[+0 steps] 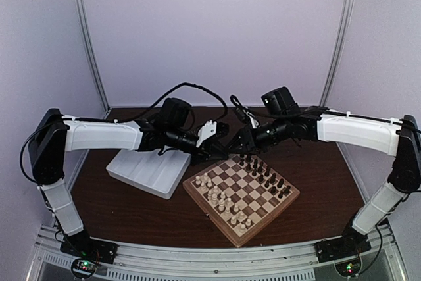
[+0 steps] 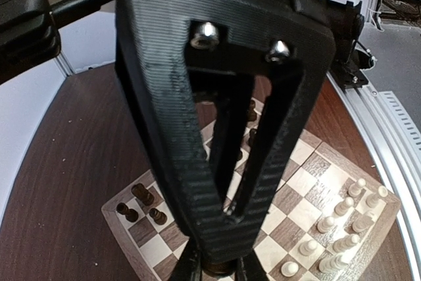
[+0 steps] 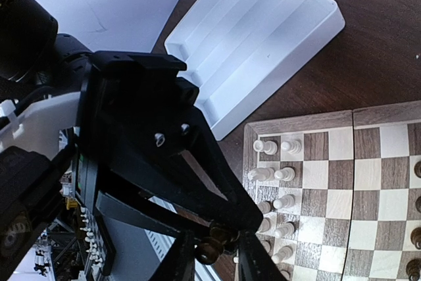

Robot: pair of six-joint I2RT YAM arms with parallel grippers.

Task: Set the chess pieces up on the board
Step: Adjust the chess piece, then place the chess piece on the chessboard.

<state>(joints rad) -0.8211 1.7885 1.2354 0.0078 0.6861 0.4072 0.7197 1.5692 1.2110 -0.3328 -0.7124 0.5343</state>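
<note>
One dark piece (image 3: 217, 241) hangs in the air over the 12 o'clock corner of the board (image 1: 248, 194). It sits at the tip of the left gripper (image 2: 217, 262), whose fingers are clamped together on it. The right gripper (image 3: 217, 264) meets it tip to tip. Its jaws stand apart, one on each side of the same piece, and it is not clear whether they touch it.

Seen from above, the board lies turned like a diamond in the middle of the table (image 1: 118, 208). The other dark pieces (image 1: 266, 177) stand upright in about two rows along its 1 to 2 o'clock side. The white pieces (image 1: 222, 201) stand crowded along the opposite side, at 7 to 8 o'clock, and the squares between the two groups are bare.

A white tray (image 1: 148, 170) with long compartments lies at 9 to 10 o'clock from the board, just beside its corner with a narrow strip of table between them.

The left arm (image 1: 102, 135) reaches in from 9 o'clock and the right arm (image 1: 358, 131) from 3 o'clock.
</note>
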